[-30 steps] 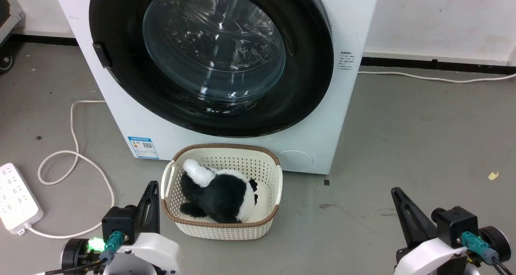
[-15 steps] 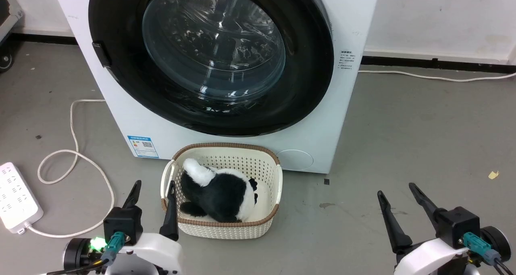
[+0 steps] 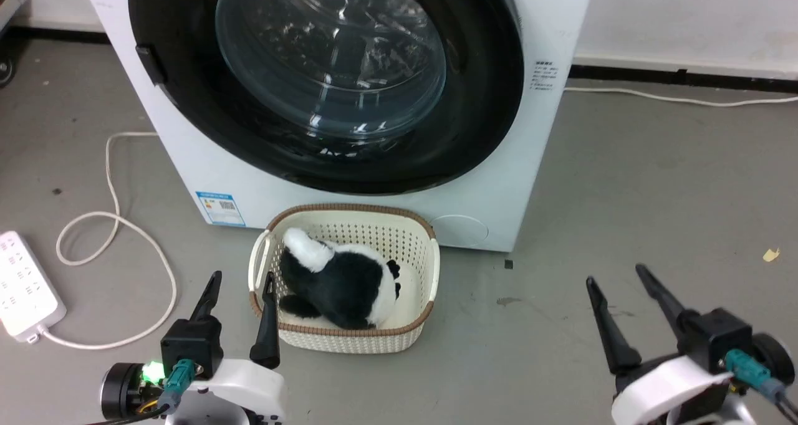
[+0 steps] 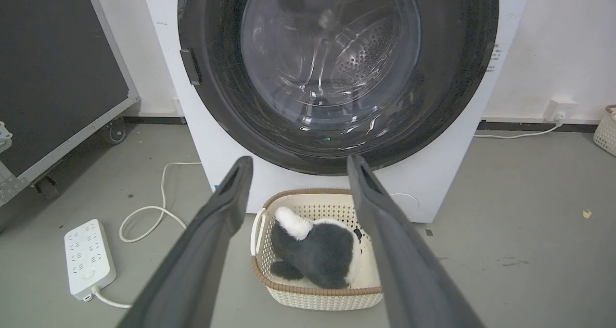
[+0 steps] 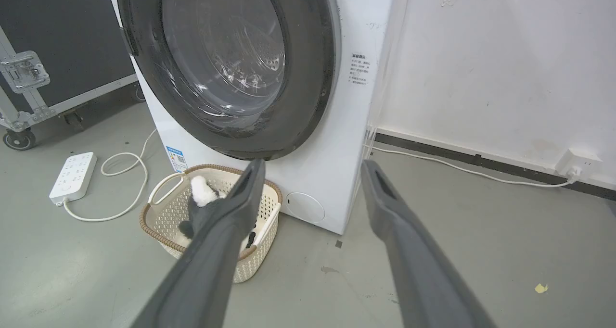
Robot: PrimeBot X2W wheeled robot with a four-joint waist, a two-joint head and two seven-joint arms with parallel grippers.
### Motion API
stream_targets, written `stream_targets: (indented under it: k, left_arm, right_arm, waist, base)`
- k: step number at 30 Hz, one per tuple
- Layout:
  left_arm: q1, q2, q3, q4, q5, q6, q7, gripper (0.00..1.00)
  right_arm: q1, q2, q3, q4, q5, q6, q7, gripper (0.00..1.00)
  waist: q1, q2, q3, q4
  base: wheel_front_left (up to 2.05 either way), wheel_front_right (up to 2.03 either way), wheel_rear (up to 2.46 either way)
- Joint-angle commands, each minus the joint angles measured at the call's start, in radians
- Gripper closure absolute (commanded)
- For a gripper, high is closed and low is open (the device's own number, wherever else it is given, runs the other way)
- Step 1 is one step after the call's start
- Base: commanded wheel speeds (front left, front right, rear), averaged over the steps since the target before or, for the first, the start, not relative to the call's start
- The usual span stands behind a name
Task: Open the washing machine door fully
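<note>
Both end effectors are open and hold nothing. The left end effector (image 3: 242, 276) and the right end effector (image 3: 614, 274) hang low over the floor (image 3: 623, 194). The washing machine door (image 3: 327, 70) is ahead of and above both, well apart from them. It looks closed flush against the white machine front (image 3: 499, 194).

A small dark tab (image 3: 149, 63) on the door's rim lies up and to the left of the left end effector. It is probably the place to pull, and the first risk is there. The tab is shallow and the rim around it is glossy and curved, so the fingers could slip off, or press on the glass instead of hooking the edge. Pulling on the far side, likely the hinge side, would only strain the arm.

A basket (image 3: 430, 257) with a plush toy (image 3: 340, 281) sits just ahead of the left end effector, close against its inner finger. A careless lift could catch the basket's rim and drag it. A power strip (image 3: 22, 285) and its cord (image 3: 112, 225) lie left of that end effector, where a shifting base might snag them.
</note>
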Motion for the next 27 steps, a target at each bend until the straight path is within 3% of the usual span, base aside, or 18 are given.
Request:
stream_targets:
  k: [1,14,15,16,17,18,27]
  left_arm:
    - [-0.012,0.000,-0.004,-0.006,-0.003,0.006,-0.008,0.00]
    - [-0.039,0.000,-0.020,-0.023,-0.009,0.015,-0.035,0.00]
    - [-0.044,0.000,-0.022,-0.026,-0.010,0.016,-0.039,0.00]
    - [-0.044,0.000,-0.022,-0.026,-0.010,0.016,-0.039,0.00]
    - [-0.047,0.000,-0.023,-0.027,-0.010,0.017,-0.041,0.00]
    - [-0.053,0.000,-0.025,-0.030,-0.012,0.019,-0.046,0.00]
    - [-0.076,0.000,-0.038,-0.043,-0.022,0.029,-0.062,0.00]
  right_arm:
    - [-0.021,-0.009,0.002,-0.006,0.010,0.000,-0.009,0.00]
    - [-0.142,-0.058,0.014,0.012,0.077,0.000,-0.025,0.00]
    - [-0.165,-0.062,0.015,0.020,0.096,0.000,-0.018,0.53]
    - [-0.165,-0.062,0.015,0.020,0.096,0.000,-0.018,0.53]
    - [-0.177,-0.063,0.015,0.023,0.106,0.000,-0.015,0.68]
    - [-0.202,-0.063,0.012,0.030,0.130,0.000,-0.007,1.00]
    - [-0.319,-0.061,-0.015,0.071,0.233,0.000,0.036,1.00]
  waist:
    - [-0.0001,0.0000,0.005,0.003]
    - [-0.0001,0.0000,0.068,0.024]
    - [-0.0001,0.0000,0.079,0.028]
    - [-0.0001,0.0000,0.079,0.028]
    - [-0.0001,0.0000,0.084,0.031]
    - [-0.0001,0.0000,0.095,0.035]
    - [-0.0001,0.0000,0.145,0.056]
  base:
    - [0.00,0.00,0.00]
    - [0.00,0.00,0.00]
    - [0.00,0.00,0.00]
    - [0.00,0.00,0.00]
    - [0.00,0.00,0.00]
    - [0.00,0.00,0.00]
    - [0.00,0.00,0.00]
